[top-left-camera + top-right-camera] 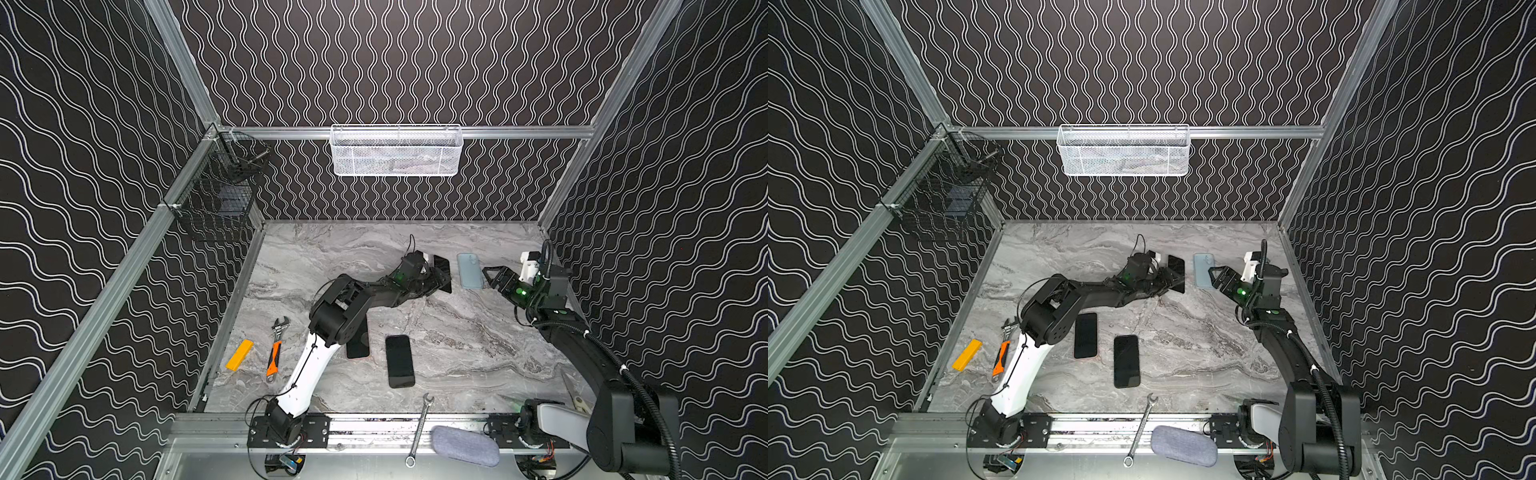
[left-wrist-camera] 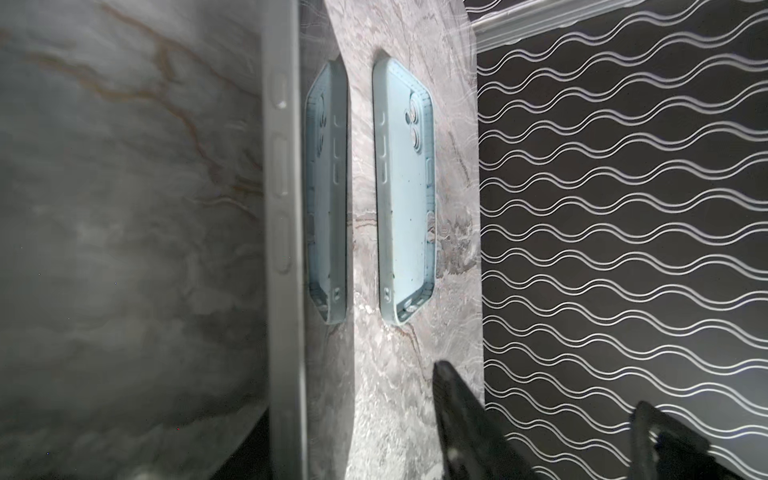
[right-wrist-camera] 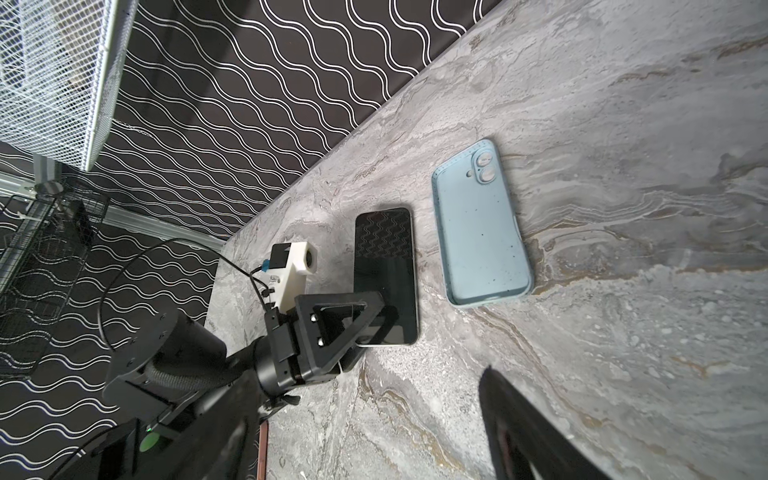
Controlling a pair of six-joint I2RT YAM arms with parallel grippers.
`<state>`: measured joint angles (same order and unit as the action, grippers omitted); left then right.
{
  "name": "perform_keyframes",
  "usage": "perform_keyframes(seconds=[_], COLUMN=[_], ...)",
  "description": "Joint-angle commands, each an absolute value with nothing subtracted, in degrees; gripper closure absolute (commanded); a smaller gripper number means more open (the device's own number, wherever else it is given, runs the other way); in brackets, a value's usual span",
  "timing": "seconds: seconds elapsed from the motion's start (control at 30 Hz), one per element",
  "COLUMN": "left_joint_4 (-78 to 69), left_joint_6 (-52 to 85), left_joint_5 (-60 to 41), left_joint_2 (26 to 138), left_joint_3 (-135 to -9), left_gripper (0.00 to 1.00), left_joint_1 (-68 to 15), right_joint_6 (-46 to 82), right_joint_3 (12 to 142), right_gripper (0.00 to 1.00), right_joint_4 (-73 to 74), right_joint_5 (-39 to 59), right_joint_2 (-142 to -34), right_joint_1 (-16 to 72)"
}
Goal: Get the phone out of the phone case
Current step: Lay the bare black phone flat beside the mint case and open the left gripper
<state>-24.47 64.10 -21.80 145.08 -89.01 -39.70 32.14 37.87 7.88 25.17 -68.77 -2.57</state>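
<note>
Separation looks done: the case [image 3: 482, 232] lies empty at about 1 o'clock on the table [image 1: 332, 257]. The phone [image 3: 386, 274] sits bare just beside it, at the case's 9 o'clock, and the two do not touch. In both top views the phone seems tipped up on a long edge rather than flat, though I cannot be sure. Left gripper [image 1: 438, 282] straddles the phone's near end with jaws partly spread. In the left wrist view one finger [image 2: 465, 415] stands clear of the screen, so I judge the phone free. Right gripper [image 1: 493, 277] hangs wide and empty at the case's 4 o'clock. Step in hand: setting the phone down. Next, the left arm should draw back toward 7 o'clock without clipping the phone.
</note>
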Motion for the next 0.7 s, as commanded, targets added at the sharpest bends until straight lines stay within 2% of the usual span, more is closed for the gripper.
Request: perform_keyframes(seconds=[0.0, 0.37, 0.67], left_joint_4=[-21.9, -18.0, -10.5], left_joint_6=[60.9, 58.8, 55.0], left_joint_5=[-20.7, -20.6, -16.7], left_joint_2=[145.1, 147.5, 145.8], left_joint_3=[-90.7, -95.1, -96.2], left_gripper=[0.47, 0.45, 0.34], left_joint_1=[-39.7, -39.6, -39.6], right_joint_6=[31.9, 31.4, 30.9], right_joint_3=[37.5, 37.5, 38.0], right_gripper=[0.16, 0.16, 0.16], right_joint_4=[8.7, 8.3, 8.3], right_joint_5=[25.0, 25.0, 24.8], right_joint_2=[-68.1, -67.6, -68.3], right_joint_1=[-2.5, -2.5, -2.5])
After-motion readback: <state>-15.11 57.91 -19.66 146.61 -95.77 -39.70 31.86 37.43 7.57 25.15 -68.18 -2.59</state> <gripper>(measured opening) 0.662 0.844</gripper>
